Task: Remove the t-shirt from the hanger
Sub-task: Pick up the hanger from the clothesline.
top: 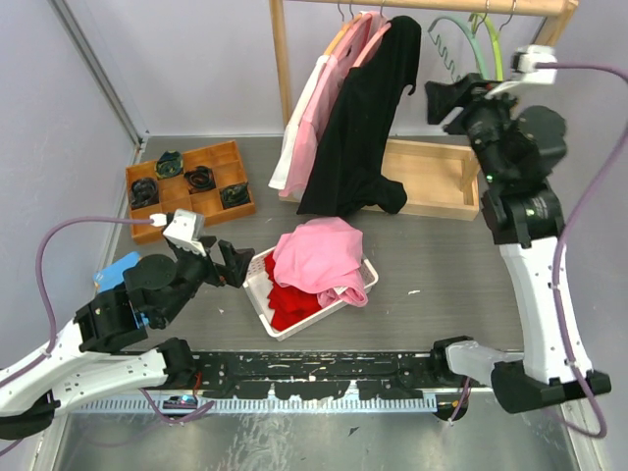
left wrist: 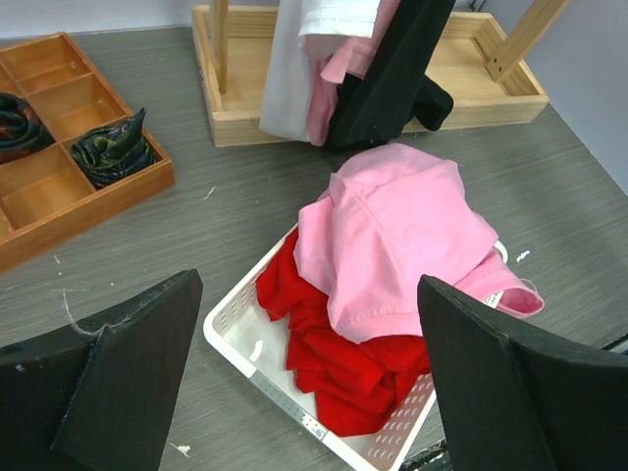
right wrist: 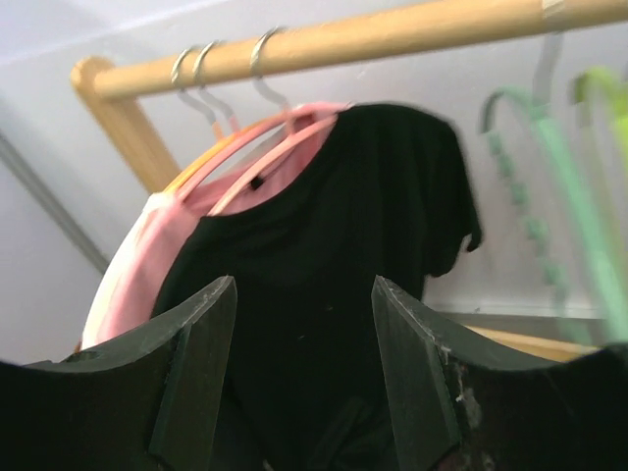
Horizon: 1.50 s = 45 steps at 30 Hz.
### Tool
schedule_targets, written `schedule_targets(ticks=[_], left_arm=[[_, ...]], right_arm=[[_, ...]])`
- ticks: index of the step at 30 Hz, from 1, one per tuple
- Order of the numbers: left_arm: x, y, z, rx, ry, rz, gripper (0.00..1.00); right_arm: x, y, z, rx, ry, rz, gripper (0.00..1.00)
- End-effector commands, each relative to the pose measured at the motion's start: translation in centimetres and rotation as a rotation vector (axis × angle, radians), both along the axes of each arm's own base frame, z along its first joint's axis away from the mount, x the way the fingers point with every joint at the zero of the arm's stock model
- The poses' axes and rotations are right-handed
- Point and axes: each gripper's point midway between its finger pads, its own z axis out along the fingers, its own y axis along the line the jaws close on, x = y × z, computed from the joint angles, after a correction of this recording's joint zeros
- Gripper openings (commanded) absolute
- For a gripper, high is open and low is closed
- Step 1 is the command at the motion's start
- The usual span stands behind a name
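A black t-shirt point(top: 363, 128) hangs on a pink hanger point(top: 368, 34) from the wooden rail point(top: 442, 6); it also shows in the right wrist view point(right wrist: 324, 255) on its pink hanger point(right wrist: 265, 147). Pink and white garments point(top: 314, 108) hang to its left. My right gripper point(top: 439, 101) is open, raised just right of the black shirt and facing it, apart from it. In the right wrist view the right gripper point(right wrist: 304, 363) frames the shirt. My left gripper point(top: 234, 267) is open and empty, raised above and beside the white basket point(top: 257, 289).
The white basket point(left wrist: 235, 334) holds a pink shirt point(left wrist: 392, 235) over a red one point(left wrist: 334, 343). A wooden tray point(top: 162, 196) with rolled dark items sits at far left. Empty green hangers point(top: 481, 39) hang right of the black shirt. The rack's wooden base point(top: 432, 177) lies behind.
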Motion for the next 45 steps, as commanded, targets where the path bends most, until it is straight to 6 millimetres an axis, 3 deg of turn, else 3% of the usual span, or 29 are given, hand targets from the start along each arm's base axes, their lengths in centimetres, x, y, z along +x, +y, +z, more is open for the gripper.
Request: schedule_targets(ticks=[1, 8, 16, 34, 39, 45], left_arm=[[0.1, -0.4, 2.3, -0.059, -0.035, -0.008, 0.98], [0.0, 0.0, 2.4, -0.067, -0.042, -0.003, 0.98], [-0.5, 0.7, 2.6, -0.093, -0.052, -0.010, 0.98], [-1.2, 2.3, 3.3, -0.116, -0.077, -0.006, 0.98], [-1.2, 2.5, 3.4, -0.118, -0.083, -0.006, 0.98], [-1.2, 2.4, 3.4, -0.116, -0.081, -0.009, 0.98]], right_arm=[[0.6, 3.8, 1.1, -0.035, -0.029, 0.023, 0.63], [2.2, 9.3, -0.5, -0.007, 0.042, -0.013, 0.63], [3.9, 13.1, -2.2, 0.040, 0.143, -0.074, 0.64], [7.3, 15.8, -5.2, 0.071, 0.263, -0.105, 0.64], [7.8, 15.2, -6.1, 0.054, 0.286, -0.160, 0.64], [7.9, 12.8, -6.5, 0.025, 0.303, -0.241, 0.63]])
